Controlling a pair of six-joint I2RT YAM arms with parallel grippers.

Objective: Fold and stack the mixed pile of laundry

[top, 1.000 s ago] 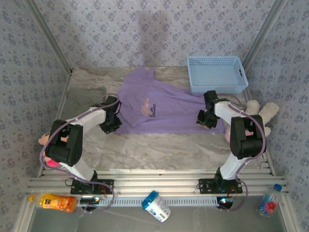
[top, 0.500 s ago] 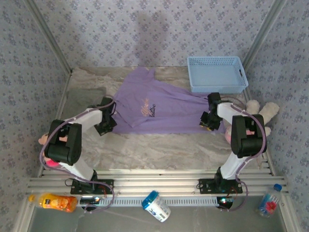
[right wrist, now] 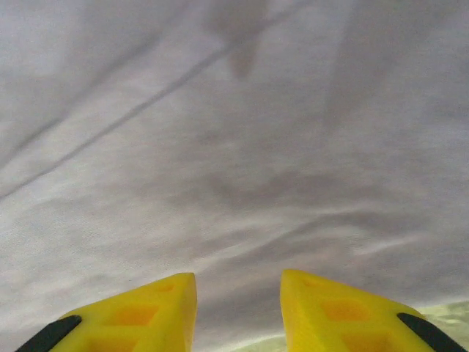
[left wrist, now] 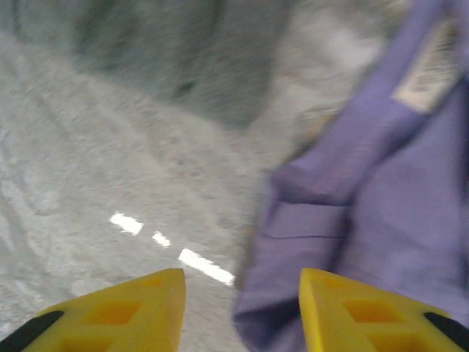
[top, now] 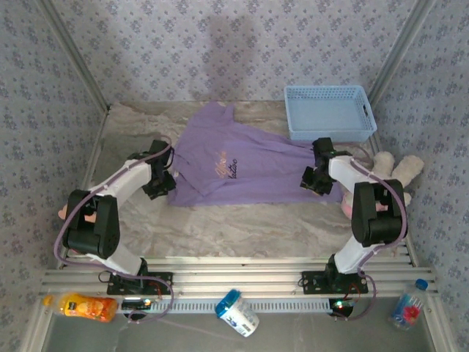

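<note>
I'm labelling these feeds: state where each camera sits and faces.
Top external: above and behind the arm bases, looking down on the left gripper, right gripper, purple T-shirt and blue basket.
Left wrist: on the left arm, facing past the left gripper at the T-shirt's edge and the gray garment.
Right wrist: on the right arm, close over T-shirt fabric, the right gripper at the bottom.
Shared: all three see the T-shirt.

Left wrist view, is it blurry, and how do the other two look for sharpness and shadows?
Left wrist view: motion-smeared, the lavender T-shirt soft-edged, its label unreadable, bright glare dashes on the table. Right wrist view: the shirt very close, pale and washed out, fold lines soft. Top external view: sharp, evenly lit, a faint shadow on the back wall.
</note>
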